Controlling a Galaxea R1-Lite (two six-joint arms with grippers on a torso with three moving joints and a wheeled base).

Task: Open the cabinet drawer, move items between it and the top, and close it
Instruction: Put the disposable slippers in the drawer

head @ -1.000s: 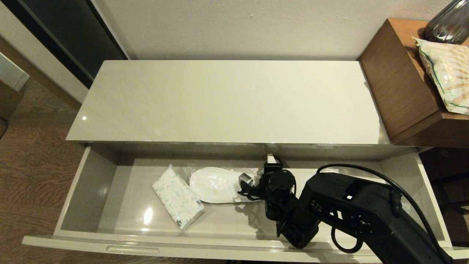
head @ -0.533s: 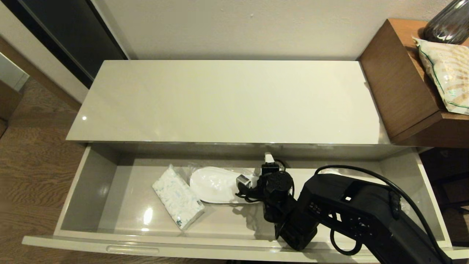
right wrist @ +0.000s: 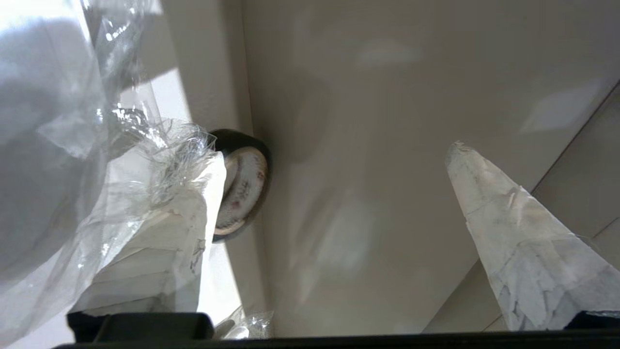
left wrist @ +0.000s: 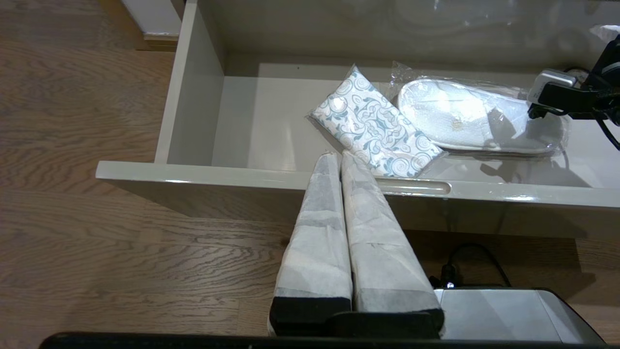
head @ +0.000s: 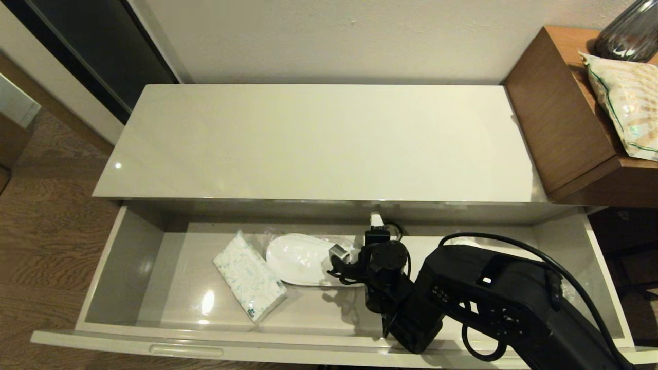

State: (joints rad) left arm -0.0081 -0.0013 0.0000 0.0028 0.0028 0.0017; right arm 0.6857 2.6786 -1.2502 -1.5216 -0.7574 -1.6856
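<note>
The cabinet drawer (head: pixel 128 257) is seen pulled out, with the tissue pack (head: pixel 249 283) lying on its floor. The right gripper (right wrist: pixel 334 194) is held wide open deep inside, the tape roll (right wrist: pixel 240 189) seen against the drawer's back wall just beside one finger. The left gripper (left wrist: pixel 339 157) is kept closed outside the drawer front.

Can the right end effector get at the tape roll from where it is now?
Probably yes. The right end effector is open inside the cabinet drawer, and the tape roll stands just ahead against the back wall. The bagged slippers crowd one finger, which partly covers the roll.
</note>
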